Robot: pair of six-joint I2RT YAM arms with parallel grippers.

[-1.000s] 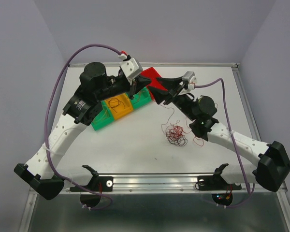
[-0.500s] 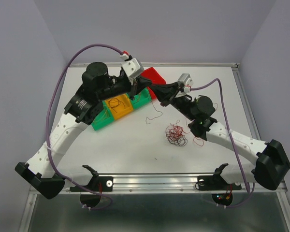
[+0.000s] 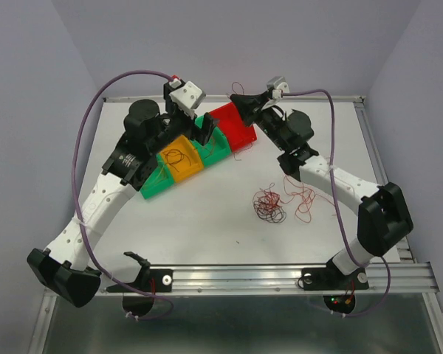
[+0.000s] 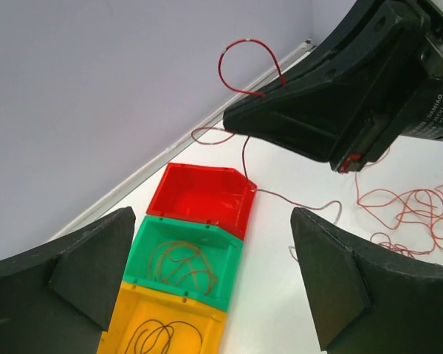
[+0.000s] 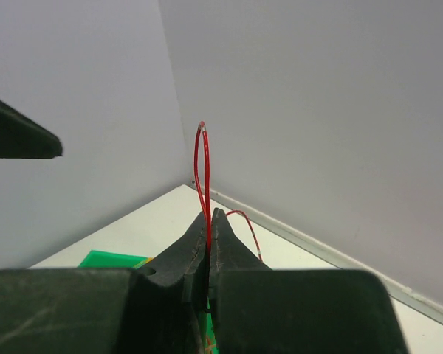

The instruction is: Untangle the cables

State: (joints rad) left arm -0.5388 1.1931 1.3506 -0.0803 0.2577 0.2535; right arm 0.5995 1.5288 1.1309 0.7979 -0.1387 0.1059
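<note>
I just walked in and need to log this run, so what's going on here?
The right tool is shut on a single red wire, lifted near the red bin. The left tool hangs open over the bins. The green bin and yellow bin each hold wire; a tangle lies on the table.

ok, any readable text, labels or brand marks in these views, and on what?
"DAMIAO": white print on the right arm's black wrist housing, seen in the left wrist view and running off the frame edge.
Smaller print beside it: too small to read.
Nothing else is legible in any view.
</note>
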